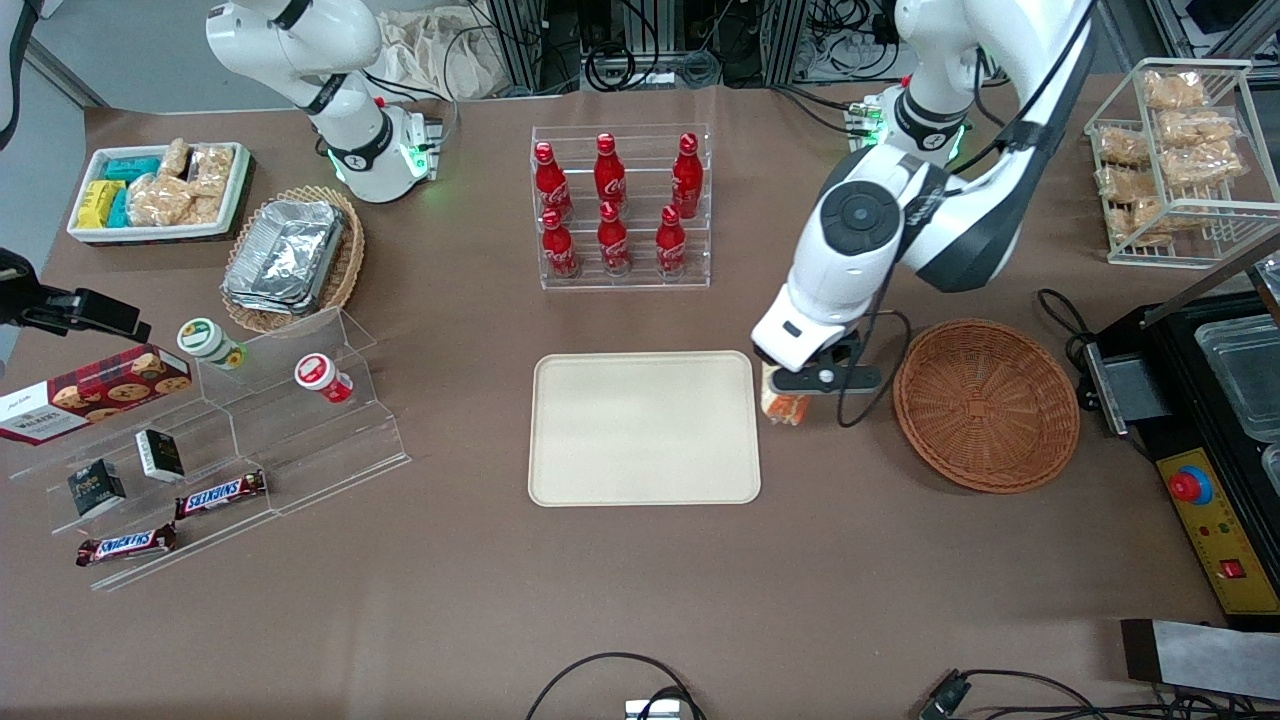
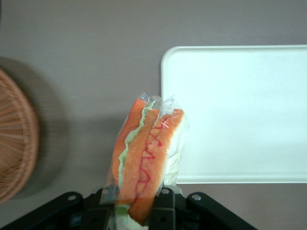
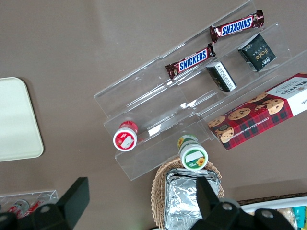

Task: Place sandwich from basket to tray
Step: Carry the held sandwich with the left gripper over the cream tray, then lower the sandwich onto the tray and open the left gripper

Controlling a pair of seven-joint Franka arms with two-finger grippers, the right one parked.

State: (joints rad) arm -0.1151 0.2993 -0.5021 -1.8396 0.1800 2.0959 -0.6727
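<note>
My left gripper (image 1: 790,392) is shut on the sandwich (image 1: 786,405), a wrapped wedge with orange and green filling (image 2: 146,153). It hangs above the bare table between the reddish-brown woven basket (image 1: 986,403) and the cream tray (image 1: 643,427), close to the tray's edge. In the left wrist view the two black fingers (image 2: 163,207) press the wedge from both sides, with the tray (image 2: 240,112) and the basket (image 2: 14,143) on either side of it. Nothing lies in the basket or on the tray.
A clear rack of red cola bottles (image 1: 620,205) stands farther from the front camera than the tray. A black machine with a red button (image 1: 1190,487) sits beside the basket at the working arm's end. A tan basket of foil containers (image 1: 290,255) and acrylic snack shelves (image 1: 220,450) lie toward the parked arm's end.
</note>
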